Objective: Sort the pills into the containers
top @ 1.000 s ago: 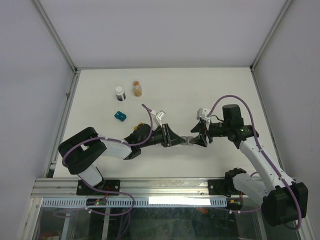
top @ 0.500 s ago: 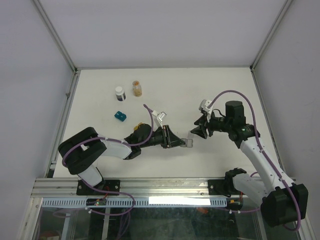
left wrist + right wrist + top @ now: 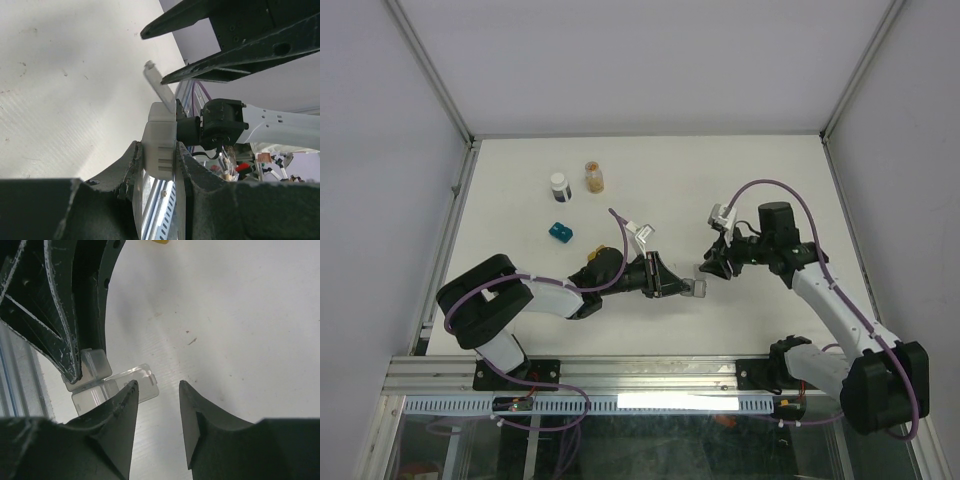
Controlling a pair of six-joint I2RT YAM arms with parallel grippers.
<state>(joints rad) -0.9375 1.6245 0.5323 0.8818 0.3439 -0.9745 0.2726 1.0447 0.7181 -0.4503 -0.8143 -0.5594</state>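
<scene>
My left gripper (image 3: 680, 287) is shut on the gray container (image 3: 696, 289), a small pale box held well above the table at centre. In the left wrist view the box (image 3: 160, 142) sits pinched between the pads, its clear lid (image 3: 159, 89) swung open. My right gripper (image 3: 713, 263) hovers just up and right of it, open and holding nothing. The right wrist view shows its left fingertip (image 3: 127, 395) over the lid (image 3: 142, 381). The teal container (image 3: 559, 232) lies at the left. A bit of amber-yellow (image 3: 592, 256) peeks out beside the left arm. No loose pills show.
Two small vials stand at the back left: a white-capped one (image 3: 559, 186) and one with orange contents (image 3: 594, 177). Frame rails (image 3: 450, 230) run along the table's left and right edges, and the arm bases sit at the near edge.
The right gripper has shifted a little, staying by the gray container's end, and narrowed its jaws. The left gripper has kept its grip and barely moved.
</scene>
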